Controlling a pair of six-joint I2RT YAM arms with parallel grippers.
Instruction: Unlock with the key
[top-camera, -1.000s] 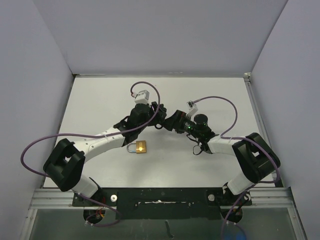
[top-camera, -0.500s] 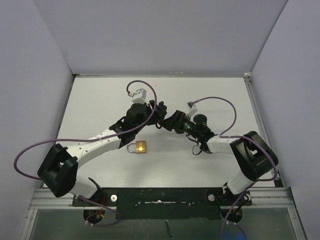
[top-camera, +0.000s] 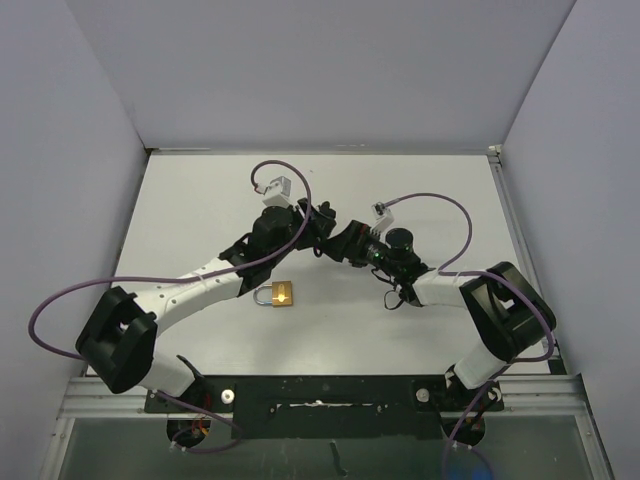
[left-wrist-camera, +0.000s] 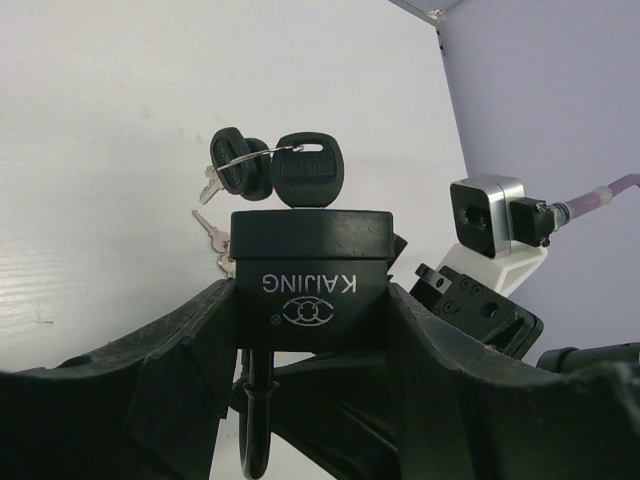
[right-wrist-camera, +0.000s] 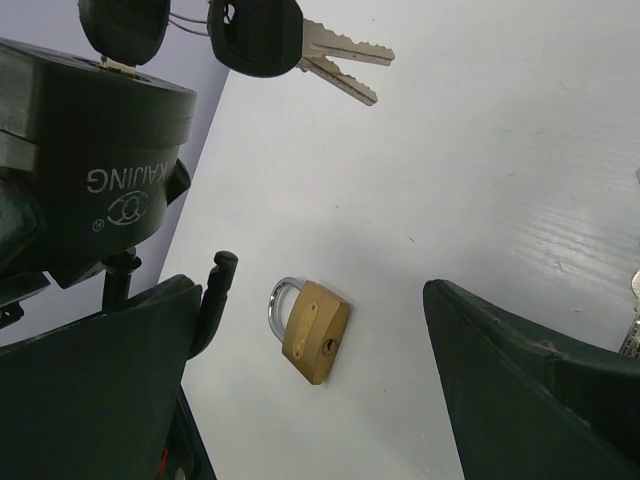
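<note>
Shifted a little to the left and back from a second ago, the left arm now holds its pose, while the right arm and the brass padlock (top-camera: 283, 295) lie unchanged. Left gripper (left-wrist-camera: 312, 300) is clamped on both sides of a black padlock (left-wrist-camera: 312, 270), raised off the table (top-camera: 200, 200). One key (left-wrist-camera: 308, 170) stands in the top of the lock body, and spare keys (left-wrist-camera: 238, 165) hang from its ring. The shackle (right-wrist-camera: 222, 275) hangs below, with its free tip standing off from the body. Facing it close by, the right gripper (right-wrist-camera: 308, 285) is spread wide and grips nothing. The brass padlock lies flat on the table near the arms.
</note>
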